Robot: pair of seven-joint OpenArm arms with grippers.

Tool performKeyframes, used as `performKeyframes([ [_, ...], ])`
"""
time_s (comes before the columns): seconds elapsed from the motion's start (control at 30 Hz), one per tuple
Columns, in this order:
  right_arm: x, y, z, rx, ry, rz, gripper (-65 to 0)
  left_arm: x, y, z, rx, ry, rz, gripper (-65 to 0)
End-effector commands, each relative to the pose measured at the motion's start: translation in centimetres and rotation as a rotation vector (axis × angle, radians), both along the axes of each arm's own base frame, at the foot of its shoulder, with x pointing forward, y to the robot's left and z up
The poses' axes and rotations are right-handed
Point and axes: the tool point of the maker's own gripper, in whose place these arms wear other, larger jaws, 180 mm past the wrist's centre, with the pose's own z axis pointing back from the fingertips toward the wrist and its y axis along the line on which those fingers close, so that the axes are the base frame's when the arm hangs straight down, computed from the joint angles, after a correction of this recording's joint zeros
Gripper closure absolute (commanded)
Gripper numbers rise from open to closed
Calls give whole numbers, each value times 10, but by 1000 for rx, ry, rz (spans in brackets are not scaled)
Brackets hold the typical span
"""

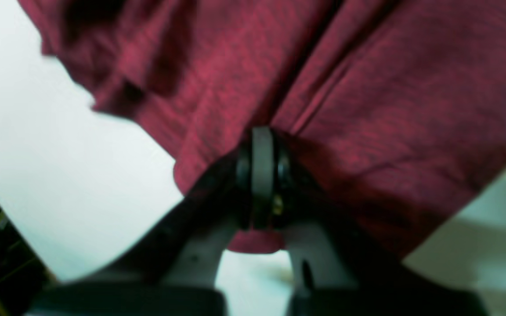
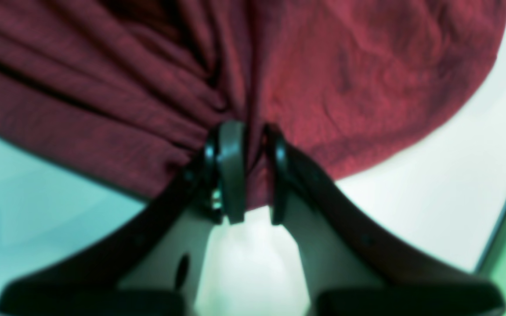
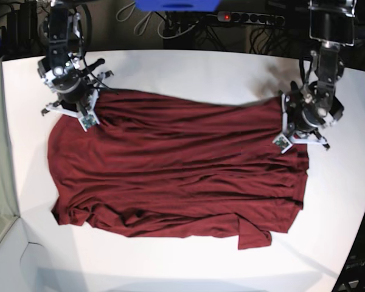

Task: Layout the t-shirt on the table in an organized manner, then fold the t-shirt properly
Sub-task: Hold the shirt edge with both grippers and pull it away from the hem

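The shirt (image 3: pixel 170 170) lies spread on the worktop (image 3: pixel 188 67); the left claw (image 1: pixel 262 175) and right claw (image 2: pixel 246 171) each pinch its far edge. They should pull apart evenly, keeping it taut

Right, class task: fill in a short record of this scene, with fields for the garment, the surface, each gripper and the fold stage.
garment: maroon t-shirt, spread out but wrinkled
surface: white table
left gripper: shut on the t-shirt's edge
right gripper: shut on a bunched edge of the t-shirt
fold stage: not yet folded; lower edge rumpled
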Motion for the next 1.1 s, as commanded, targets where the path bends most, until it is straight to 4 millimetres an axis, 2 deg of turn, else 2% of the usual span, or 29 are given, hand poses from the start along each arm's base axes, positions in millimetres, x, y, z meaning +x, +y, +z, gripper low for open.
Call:
performKeyframes([
  [0.0,6,-2,13,-9,-46,4,-77,-15,12,-5,51,57,-4,-1],
  [0.13,-8,-6,16,-34,-38,20,-77,-28,22,-9,66,82,-3,-1],
  [0.37,-20,-10,19,-55,-31,34,-77,-23,25,-4,74,68,-4,-1],
  [0.47,-20,-17,20,-74,-28,39,-77,-15,18,8,70,25,-21,-1],
  [0.5,-19,-17,22,-76,-33,40,-77,-11,16,13,69,5,-29,-1],
  [0.63,-6,-13,48,-86,-109,51,-77,2,3,38,63,-79,-59,-1],
  [0.73,7,-9,63,-81,-163,56,-80,8,-4,50,57,-116,-73,-1],
  [0.83,20,-5,60,-56,-171,40,-80,12,-9,52,42,-129,-72,-1],
  [0.87,23,-4,56,-44,-163,30,-80,14,-13,50,32,-126,-67,-1],
  [0.93,30,-4,46,-31,-145,15,-78,7,-9,32,28,-75,-46,-1],
  [1.07,23,-8,19,-20,-71,3,-77,-9,-1,2,20,20,-19,-1],
])
